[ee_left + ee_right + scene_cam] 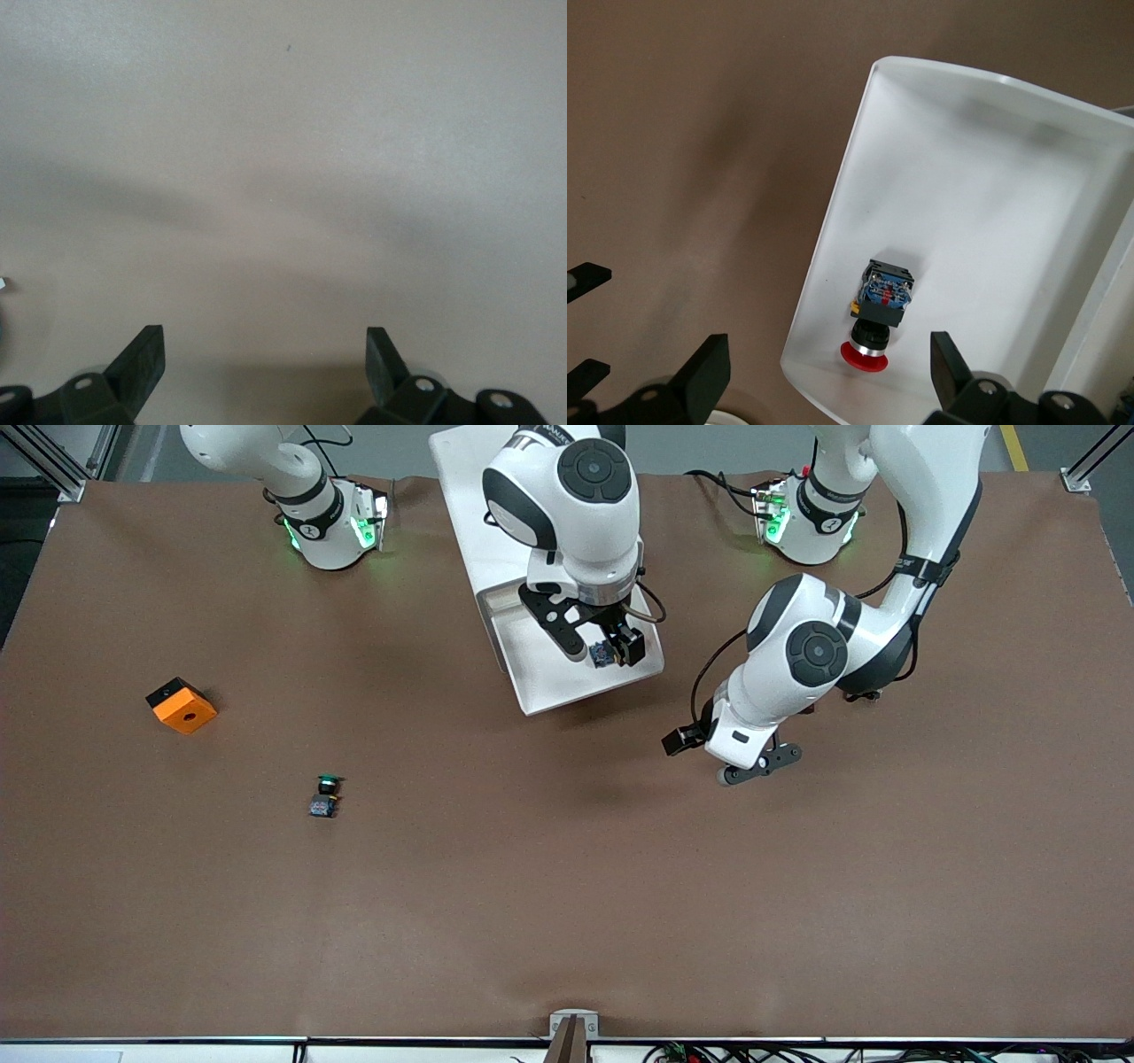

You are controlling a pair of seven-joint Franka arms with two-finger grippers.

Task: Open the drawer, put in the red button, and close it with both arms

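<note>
The red button [879,312] lies on its side in the open white drawer [966,177], red cap toward the drawer's side wall. My right gripper [830,363] is open and empty, hovering well above the button. In the front view the right gripper [603,652] is over the drawer [549,695], and the button's bluish base [601,655] shows between its fingers. My left gripper [760,764] is open and empty. It is well above bare table beside the drawer, toward the left arm's end. The left wrist view shows the left gripper [266,354] over plain brown table.
The white cabinet [469,505] that holds the drawer stands between the two arm bases. A green-capped switch [326,795] and an orange block [181,705] lie on the brown table toward the right arm's end.
</note>
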